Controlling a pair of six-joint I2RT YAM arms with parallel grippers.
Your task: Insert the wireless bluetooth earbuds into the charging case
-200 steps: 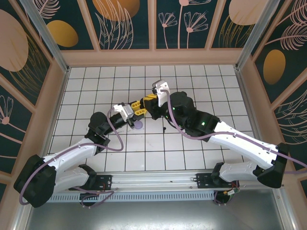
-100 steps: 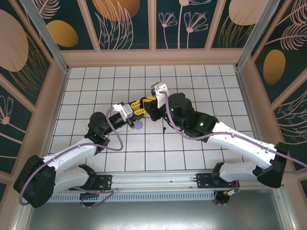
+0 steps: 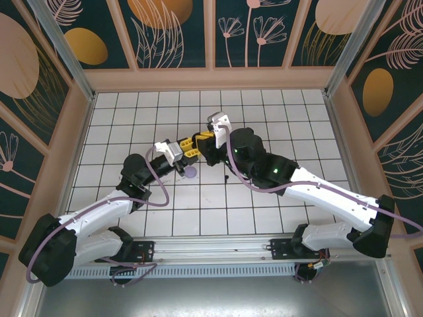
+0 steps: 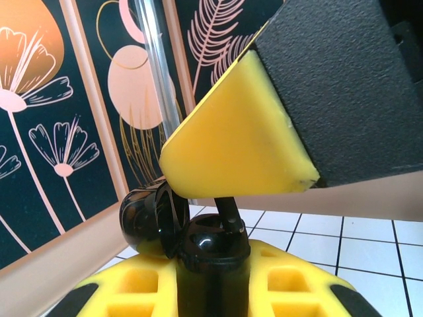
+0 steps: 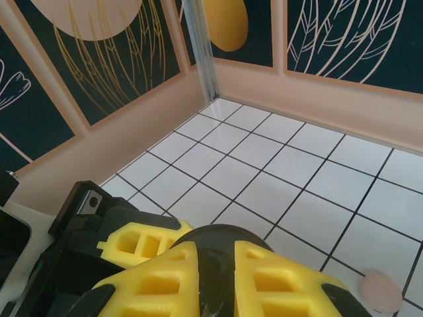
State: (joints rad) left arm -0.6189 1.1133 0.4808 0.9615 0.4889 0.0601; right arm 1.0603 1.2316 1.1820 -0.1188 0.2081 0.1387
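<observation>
My left gripper [image 4: 213, 281] is shut on a small black charging case [image 4: 210, 246], held upright with its lid [image 4: 147, 219] flipped open to the left. A black earbud [image 4: 230, 215] points stem-up into the case's mouth, pinched under a yellow finger [image 4: 241, 132] of my right gripper. From the right wrist, my right gripper [image 5: 218, 267] hangs over the dark round case [image 5: 223, 246], fingers nearly together. In the top view the left gripper [image 3: 190, 146] and right gripper [image 3: 206, 140] meet tip to tip mid-floor.
A light purple round piece [image 3: 190, 173] lies on the tiles just in front of the grippers. A small black piece [image 3: 227, 177] lies to its right. A pale pink rounded piece [image 5: 381, 293] rests on the floor. Patterned walls [image 3: 211, 39] enclose the tiled floor.
My right gripper has edged slightly left. Both grips are unchanged.
</observation>
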